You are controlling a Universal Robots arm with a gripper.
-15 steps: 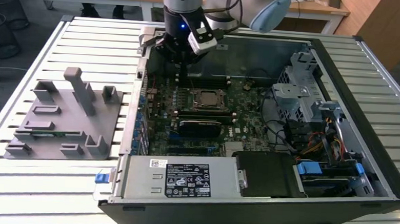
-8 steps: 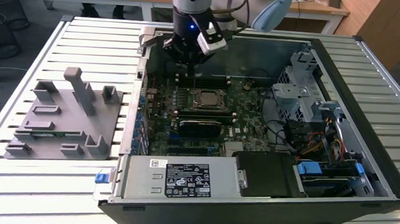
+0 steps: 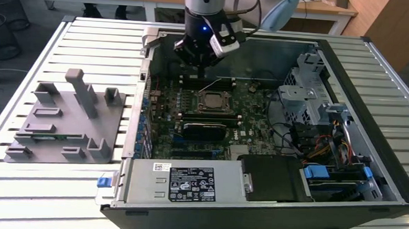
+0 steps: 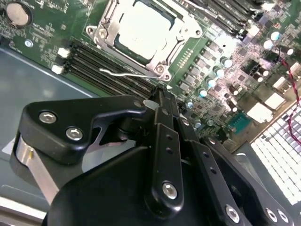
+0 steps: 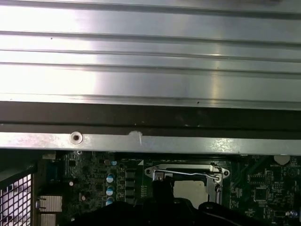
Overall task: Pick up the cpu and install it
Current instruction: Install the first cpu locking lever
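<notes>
The cpu (image 3: 211, 100) lies flat in the motherboard socket inside the open computer case, its silver top facing up; it also appears in both wrist views (image 4: 141, 29) (image 5: 190, 189). A metal frame (image 4: 186, 33) surrounds it. The thin wire socket lever (image 4: 126, 73) stands loose beside the socket, over the memory slots. My gripper (image 3: 196, 66) hangs a little above the board, behind the socket over the memory slots (image 4: 110, 77). Its black fingers (image 4: 164, 141) are shut together with nothing between them.
The grey plastic tray (image 3: 20, 147) with upright posts sits on the slatted table at the exterior view's left. Inside the case, a power supply (image 3: 187, 182) fills the front, and a drive cage (image 3: 310, 91) with cables lines the exterior view's right. The case wall (image 5: 150, 120) runs close behind the gripper.
</notes>
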